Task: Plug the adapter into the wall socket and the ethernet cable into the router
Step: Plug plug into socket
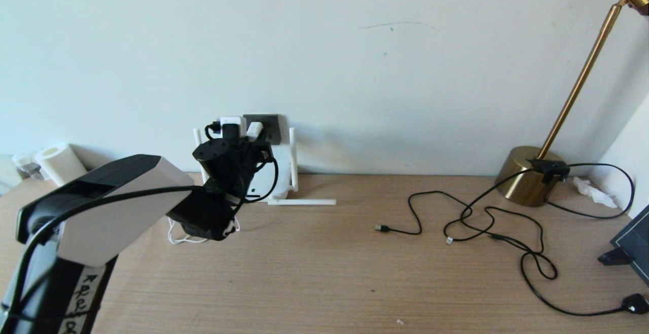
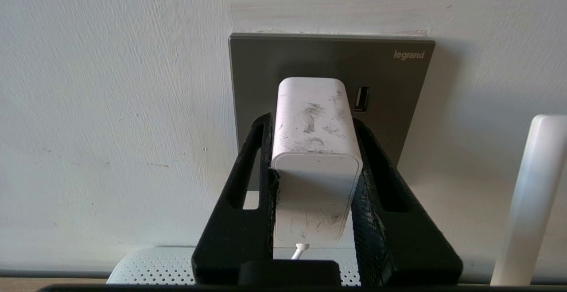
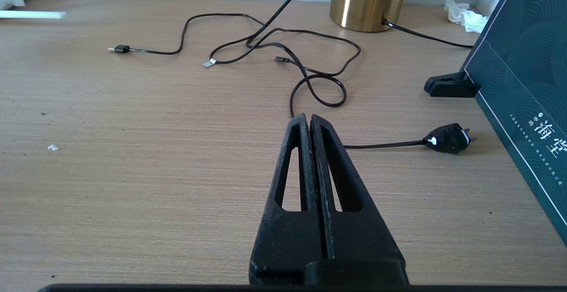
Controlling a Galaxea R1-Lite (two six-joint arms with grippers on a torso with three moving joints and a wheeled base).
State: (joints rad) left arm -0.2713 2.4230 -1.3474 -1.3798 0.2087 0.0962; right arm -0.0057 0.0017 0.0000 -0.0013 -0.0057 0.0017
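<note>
left gripper [image 2: 315, 123] clamps adapter [image 2: 315, 150]

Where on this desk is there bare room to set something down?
Bare: the desk between the router and the black cords, and the front middle. Crowded: right side, with cords, lamp base and dark box; back left, where the left gripper holds the adapter.

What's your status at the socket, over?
Left gripper shut on adapter, pressed against socket. Right gripper shut, empty, over desk. Nothing blocking.
</note>
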